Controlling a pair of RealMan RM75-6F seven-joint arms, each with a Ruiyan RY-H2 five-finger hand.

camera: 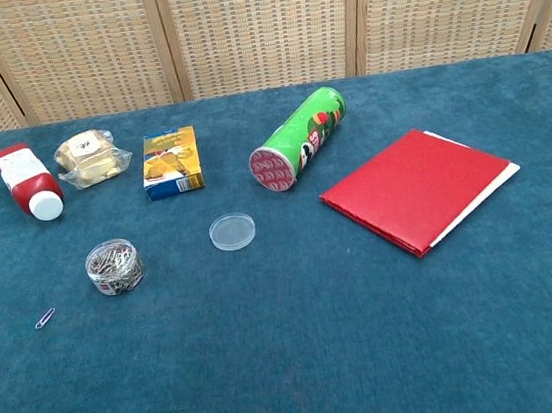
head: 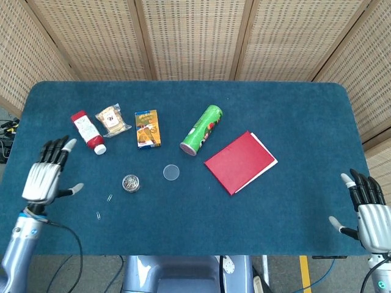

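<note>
My left hand [head: 46, 175] hovers open at the table's left edge, fingers spread, holding nothing. It shows only in the head view. A small clear cup of paper clips [head: 130, 182] [camera: 114, 266] stands well to its right. Two loose paper clips [camera: 44, 318] lie on the cloth between the hand and the cup. The cup's clear round lid [head: 171, 172] [camera: 232, 231] lies flat to the right of the cup. My right hand [head: 366, 210] stays open at the front right corner, off the table's edge, far from everything.
On the blue cloth: a red bottle with a white cap [camera: 27, 182], a bagged snack [camera: 91, 157], a small blue-and-yellow box [camera: 172, 161], a green crisp tube lying on its side [camera: 299, 136], and a red folder [camera: 417, 187].
</note>
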